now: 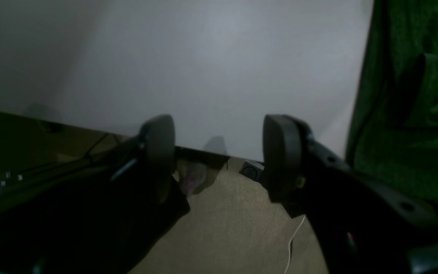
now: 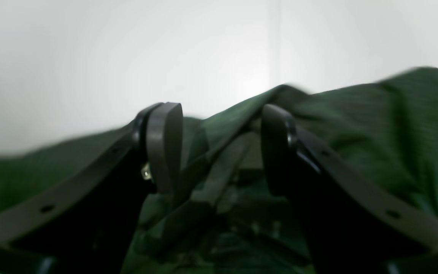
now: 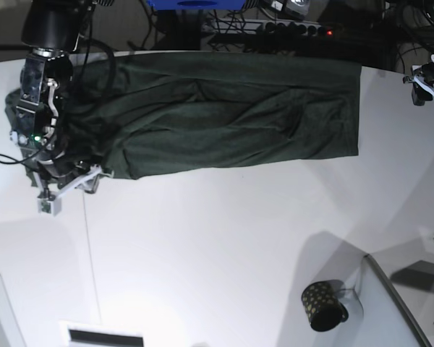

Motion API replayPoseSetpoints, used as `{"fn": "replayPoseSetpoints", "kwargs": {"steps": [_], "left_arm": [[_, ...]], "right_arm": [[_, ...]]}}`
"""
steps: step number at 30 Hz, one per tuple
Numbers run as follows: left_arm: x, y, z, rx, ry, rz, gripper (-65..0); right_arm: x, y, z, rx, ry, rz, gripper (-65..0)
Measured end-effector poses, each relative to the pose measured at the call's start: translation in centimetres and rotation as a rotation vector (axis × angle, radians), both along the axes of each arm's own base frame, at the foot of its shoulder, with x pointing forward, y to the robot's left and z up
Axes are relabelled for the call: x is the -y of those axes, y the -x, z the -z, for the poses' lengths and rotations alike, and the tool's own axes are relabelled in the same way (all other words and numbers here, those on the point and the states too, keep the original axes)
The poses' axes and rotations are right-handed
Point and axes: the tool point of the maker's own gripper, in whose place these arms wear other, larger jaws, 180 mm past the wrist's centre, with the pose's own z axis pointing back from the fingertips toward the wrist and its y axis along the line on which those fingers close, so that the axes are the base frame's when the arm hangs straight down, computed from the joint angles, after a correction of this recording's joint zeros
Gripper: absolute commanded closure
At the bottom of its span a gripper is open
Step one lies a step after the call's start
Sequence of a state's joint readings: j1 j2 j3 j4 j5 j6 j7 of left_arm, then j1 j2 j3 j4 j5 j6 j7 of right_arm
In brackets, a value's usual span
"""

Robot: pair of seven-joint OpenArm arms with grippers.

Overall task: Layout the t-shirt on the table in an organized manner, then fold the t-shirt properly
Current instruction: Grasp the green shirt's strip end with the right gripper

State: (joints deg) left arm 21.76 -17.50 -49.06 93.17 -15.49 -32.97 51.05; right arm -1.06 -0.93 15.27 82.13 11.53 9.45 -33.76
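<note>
The dark green t-shirt (image 3: 231, 108) lies stretched along the far side of the white table (image 3: 217, 246), wrinkled and partly doubled over. My right gripper (image 3: 69, 189) hovers at the shirt's left end. In the right wrist view the right gripper (image 2: 221, 148) is open, its fingers (image 2: 164, 146) standing either side of a raised fold of the t-shirt (image 2: 356, 125) without pinching it. In the left wrist view the left gripper (image 1: 219, 152) is open and empty over the table (image 1: 203, 57) edge, with the t-shirt (image 1: 413, 114) to its right. The left arm (image 3: 428, 81) shows at the base view's right edge.
A small dark gold-dotted mug (image 3: 322, 305) stands near the front right, beside a grey tray-like panel (image 3: 398, 303). A thin dark seam line (image 3: 90, 253) runs down the table's left part. Cables and a power strip (image 3: 275, 29) sit behind the table.
</note>
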Motion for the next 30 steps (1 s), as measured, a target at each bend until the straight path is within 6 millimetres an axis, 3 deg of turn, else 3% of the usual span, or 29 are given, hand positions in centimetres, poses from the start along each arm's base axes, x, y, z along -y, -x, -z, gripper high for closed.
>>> {"fn": "replayPoseSetpoints", "kwargs": {"steps": [7,12,16,18,22,24,30], "left_arm": [[0.0,-0.1,0.0,0.003,0.0,0.0,-35.2],[0.0,-0.1,0.0,0.003,0.0,0.0,-35.2],[0.0,-0.1,0.0,0.003,0.0,0.0,-35.2],[0.0,-0.1,0.0,0.003,0.0,0.0,-35.2],[0.0,-0.1,0.0,0.003,0.0,0.0,-35.2],[0.0,-0.1,0.0,0.003,0.0,0.001,-35.2],[-0.1,0.5,1.0,-0.02,0.025,-0.019,-35.2]], "right_arm": [[0.0,0.1,0.2,-0.006,-0.002,0.001,-31.2],[-0.1,0.8,2.3,-0.071,-0.021,0.027,-31.2],[-0.1,0.9,2.5,-0.077,-0.023,0.027,-31.2],[-0.1,0.7,2.3,-0.074,-0.023,0.027,-27.2],[-0.1,0.7,2.4,-0.076,-0.025,0.027,-6.8],[-0.1,0.7,2.4,-0.077,-0.024,0.027,-1.8],[-0.1,0.7,2.4,-0.075,-0.023,0.027,-0.6]]}}
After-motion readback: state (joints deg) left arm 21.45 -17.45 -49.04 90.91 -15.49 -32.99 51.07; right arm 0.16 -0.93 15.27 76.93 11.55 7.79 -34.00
